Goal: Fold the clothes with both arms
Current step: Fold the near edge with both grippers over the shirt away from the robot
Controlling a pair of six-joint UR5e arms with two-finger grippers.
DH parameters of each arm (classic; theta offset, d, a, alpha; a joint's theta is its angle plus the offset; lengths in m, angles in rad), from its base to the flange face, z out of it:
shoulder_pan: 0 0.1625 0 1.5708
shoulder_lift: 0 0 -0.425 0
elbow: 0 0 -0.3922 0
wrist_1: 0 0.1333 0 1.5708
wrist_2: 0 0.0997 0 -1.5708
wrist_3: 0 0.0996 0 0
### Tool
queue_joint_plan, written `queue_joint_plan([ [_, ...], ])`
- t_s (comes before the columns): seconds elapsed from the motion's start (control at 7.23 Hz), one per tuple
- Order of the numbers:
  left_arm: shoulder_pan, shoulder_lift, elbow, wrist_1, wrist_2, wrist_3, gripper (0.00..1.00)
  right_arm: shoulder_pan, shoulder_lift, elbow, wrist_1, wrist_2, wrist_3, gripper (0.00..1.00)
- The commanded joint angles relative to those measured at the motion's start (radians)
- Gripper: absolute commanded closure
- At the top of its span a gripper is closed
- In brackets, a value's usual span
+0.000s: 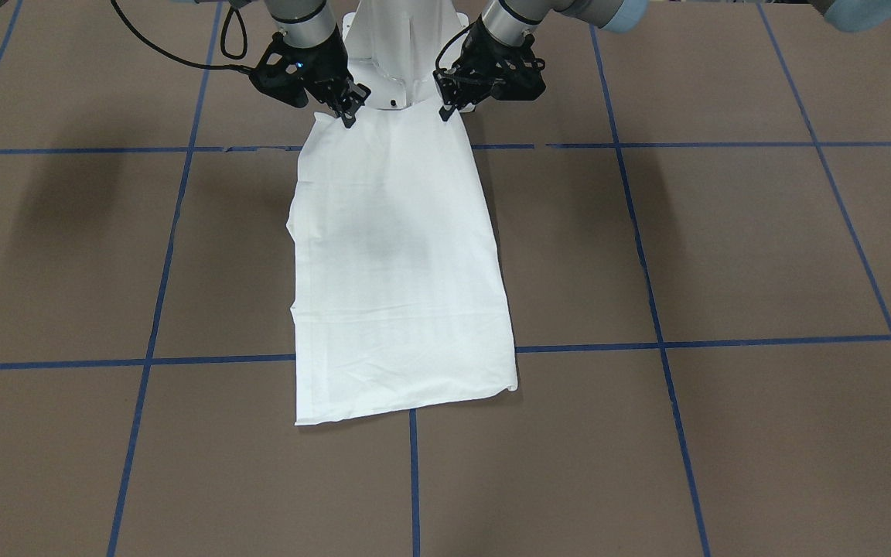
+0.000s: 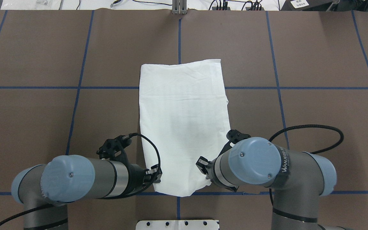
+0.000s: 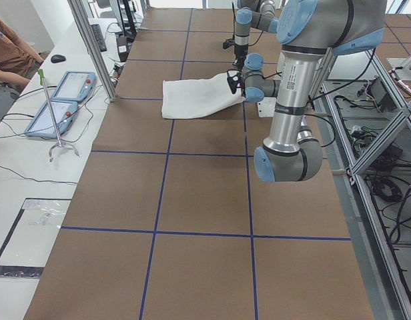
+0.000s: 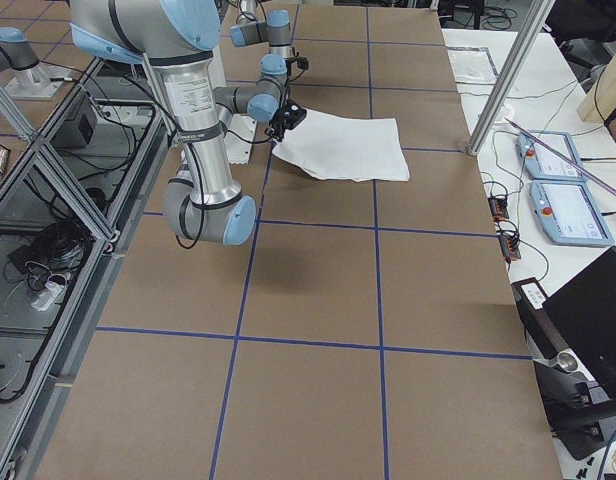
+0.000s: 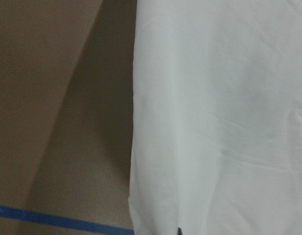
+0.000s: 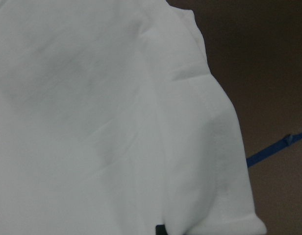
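So from the front camera, the white cotton shirt is folded into a long narrow rectangle and lies in the middle of the brown table top, right across the blue tape grid lines. The black two-finger left gripper is clamped on one corner of the shirt's robot-side edge, and the black two-finger right gripper is pinched on the other corner. The overhead view has the same setup: the shirt runs straight away from the robot, with the grey-silver left arm and grey-silver right arm coming in on either side of its near end. The far end lies flat. In the left side view the near end of the shirt rises off the table toward the grippers. The right side view shows that same lifted edge, with the rest resting on the table. The left wrist camera is mostly white cloth, with brown table and a bit of blue tape beside it. The right wrist camera is also filled with wrinkled white cloth, with a rounded folded corner near a tape line.
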Motion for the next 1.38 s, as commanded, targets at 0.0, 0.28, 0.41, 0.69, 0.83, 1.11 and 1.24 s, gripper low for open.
queue_joint_plan([
  [0.0,0.016,0.083,-0.105,0.006,-0.024,0.000,1.00,0.009,-0.006,0.025,0.000,0.000,-0.003,1.00],
  [0.28,-0.079,-0.043,-0.063,0.006,-0.039,0.013,1.00,0.103,0.076,-0.031,0.002,-0.006,-0.058,1.00],
  [0.41,-0.117,-0.090,-0.020,0.006,-0.039,0.012,1.00,0.140,0.101,-0.053,0.003,-0.006,-0.072,1.00],
  [0.69,-0.225,-0.100,0.009,-0.003,-0.056,0.016,1.00,0.202,0.115,-0.088,0.011,-0.006,-0.139,1.00],
  [0.83,-0.287,-0.125,0.060,-0.005,-0.099,0.018,1.00,0.226,0.123,-0.110,0.011,-0.006,-0.152,1.00],
  [1.11,-0.350,-0.201,0.190,-0.015,-0.104,0.009,1.00,0.276,0.195,-0.226,0.011,-0.004,-0.160,1.00],
  [1.24,-0.381,-0.218,0.242,-0.038,-0.104,0.007,1.00,0.292,0.224,-0.269,0.014,-0.004,-0.166,1.00],
])
